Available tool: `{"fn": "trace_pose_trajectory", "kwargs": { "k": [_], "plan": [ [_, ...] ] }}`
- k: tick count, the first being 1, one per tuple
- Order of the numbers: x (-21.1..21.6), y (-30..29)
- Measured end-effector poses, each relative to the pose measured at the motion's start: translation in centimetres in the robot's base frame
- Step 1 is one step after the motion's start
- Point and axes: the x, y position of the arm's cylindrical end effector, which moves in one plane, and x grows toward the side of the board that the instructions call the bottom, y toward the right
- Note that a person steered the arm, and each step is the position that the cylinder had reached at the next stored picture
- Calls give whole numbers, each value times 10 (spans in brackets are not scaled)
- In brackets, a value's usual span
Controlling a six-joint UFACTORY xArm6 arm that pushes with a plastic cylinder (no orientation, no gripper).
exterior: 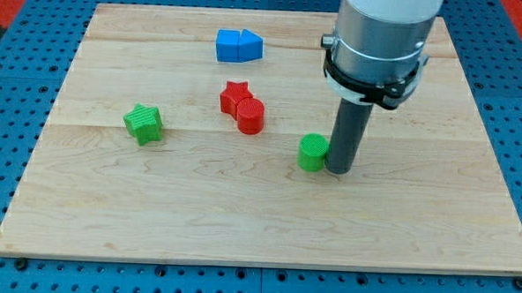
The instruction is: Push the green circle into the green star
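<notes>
Touching the green circle (312,152) on its right-hand side, my tip (338,170) rests right of the worktop's (257,230) middle.
No fingers here, only a bare rod holding nothing. The green star (144,124) sits well apart toward the left edge. The red star (235,97) touches the red circle (252,116) near the centre; two touching blue blocks (239,46) lie by the top edge.

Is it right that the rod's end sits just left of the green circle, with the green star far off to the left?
Not quite. In the camera view, my tip sits just right of the green circle, touching it or nearly so. The green star is indeed far off to the left.
</notes>
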Motion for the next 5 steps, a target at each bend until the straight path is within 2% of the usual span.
{"fn": "trace_pose_trajectory", "kwargs": {
  "k": [1,2,3,5],
  "plan": [
    [-20,-17],
    [-20,-29],
    [-32,-17],
    [-6,-140]
  ]
}}
